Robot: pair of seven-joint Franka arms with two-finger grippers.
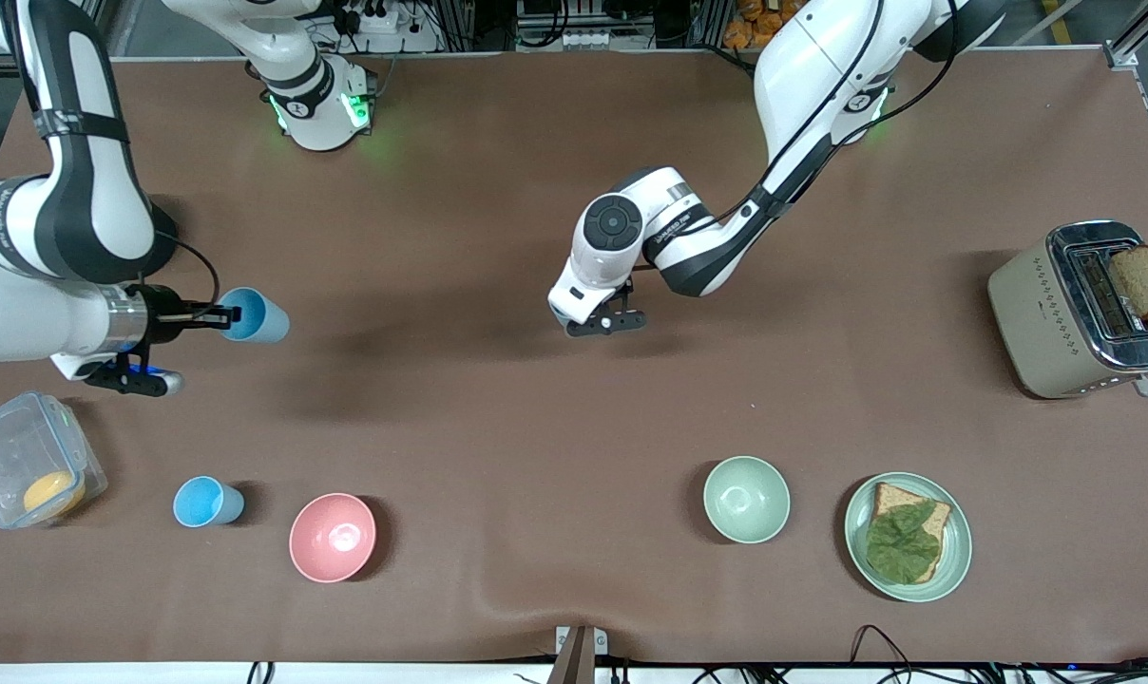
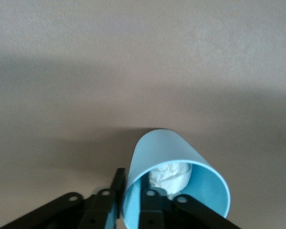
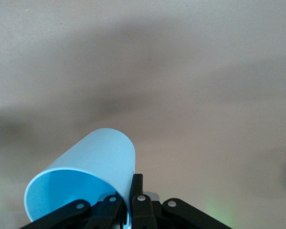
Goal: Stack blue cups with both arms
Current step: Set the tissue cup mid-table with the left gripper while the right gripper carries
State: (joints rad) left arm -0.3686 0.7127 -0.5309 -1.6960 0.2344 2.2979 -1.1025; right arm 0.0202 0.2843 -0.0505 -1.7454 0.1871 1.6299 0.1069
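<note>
My right gripper (image 1: 215,318) is over the right arm's end of the table. It is shut on the wall of a light-blue cup (image 1: 260,318) that is roughly upright. In the right wrist view the cup (image 3: 95,152) is pinched at its rim by the gripper (image 3: 128,191). My left gripper (image 1: 607,323) is over the middle of the table. In the left wrist view it (image 2: 133,188) is opening and letting go of the wall of another blue cup (image 2: 171,152) with a crumpled white thing inside; this cup does not show in the front view. A third blue cup (image 1: 208,501) stands upright beside the pink bowl.
A pink bowl (image 1: 333,537) and a pale green bowl (image 1: 746,499) stand near the front camera. Beside the green bowl is a plate (image 1: 954,570) with bread and lettuce. A toaster (image 1: 1040,313) with bread stands at the left arm's end. A clear lidded box (image 1: 4,446) stands at the right arm's end.
</note>
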